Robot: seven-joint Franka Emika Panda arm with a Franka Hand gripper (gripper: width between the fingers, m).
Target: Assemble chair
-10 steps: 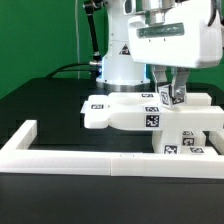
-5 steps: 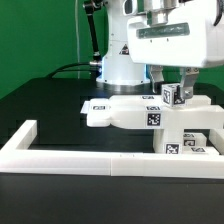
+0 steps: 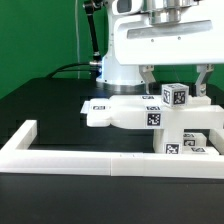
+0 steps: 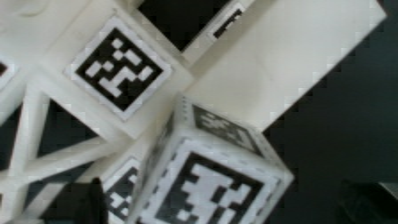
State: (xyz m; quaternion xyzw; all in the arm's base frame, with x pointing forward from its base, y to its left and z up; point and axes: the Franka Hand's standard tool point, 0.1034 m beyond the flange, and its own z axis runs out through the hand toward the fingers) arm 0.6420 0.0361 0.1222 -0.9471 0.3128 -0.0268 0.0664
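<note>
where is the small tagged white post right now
In the exterior view the post stands upright at the right, on the white chair pieces, below the raised, open pincer.

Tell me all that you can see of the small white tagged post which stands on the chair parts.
The post is a small matte-white block, plastic by its look, with square black-and-white tags on its visible faces. It stands upright on the white chair pieces, near the exterior view's right. The gripper hangs open above it, fingers apart on either side, not touching it.

even bright light, wrist view blurry
</note>
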